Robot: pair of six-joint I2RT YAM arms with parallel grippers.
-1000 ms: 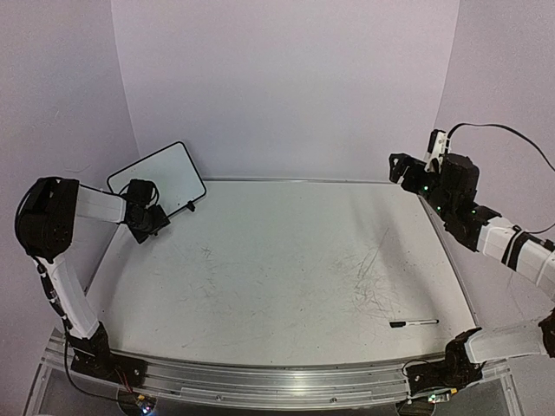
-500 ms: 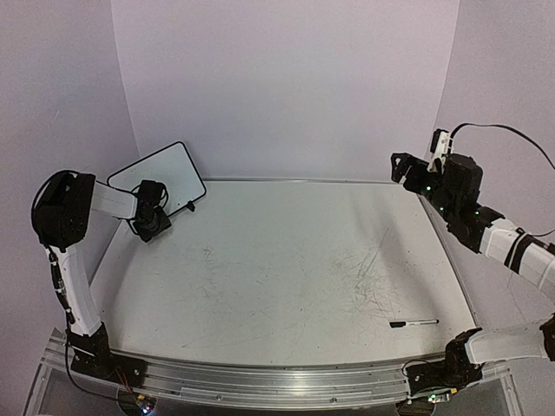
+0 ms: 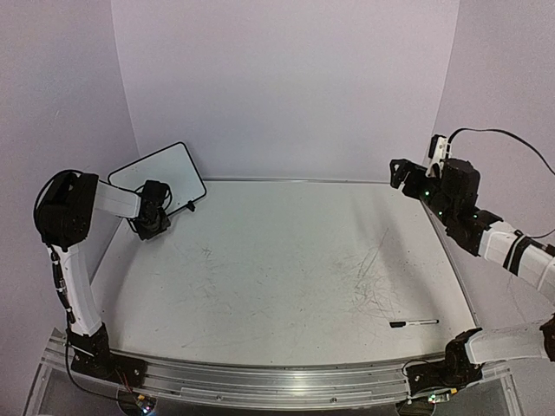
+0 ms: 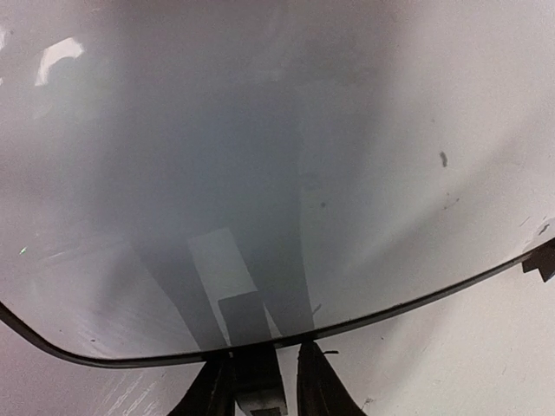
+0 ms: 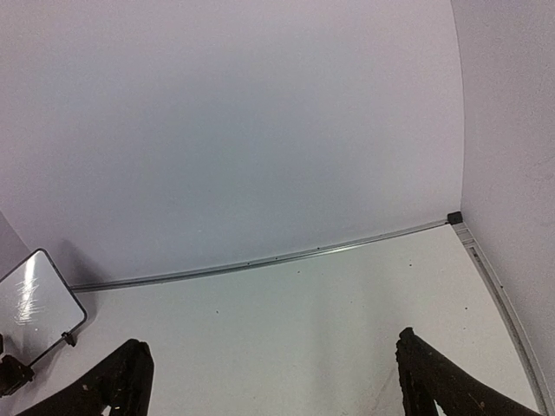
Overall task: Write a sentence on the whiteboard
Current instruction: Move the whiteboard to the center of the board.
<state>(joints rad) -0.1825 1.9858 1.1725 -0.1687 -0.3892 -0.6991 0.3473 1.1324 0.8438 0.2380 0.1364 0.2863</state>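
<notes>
At the far left corner of the table, the whiteboard stands on its long lower edge, leaning back. Its long axis runs from near-left to far-right, and its face looks toward the middle of the table. The top view shows this slant and one small black foot, but the arm covers the contact.

The left wrist view fills with the board's white face. There the left gripper has its fingers drawn in narrow on either side of a dark piece at the lower frame. I cannot tell if they are clenched on it.

Farther right, only the top view shows a black marker, lying roughly left to right near the front.

The right gripper hangs released over the far right, nothing between its fingers. Its camera catches glare streaks on the distant board.
</notes>
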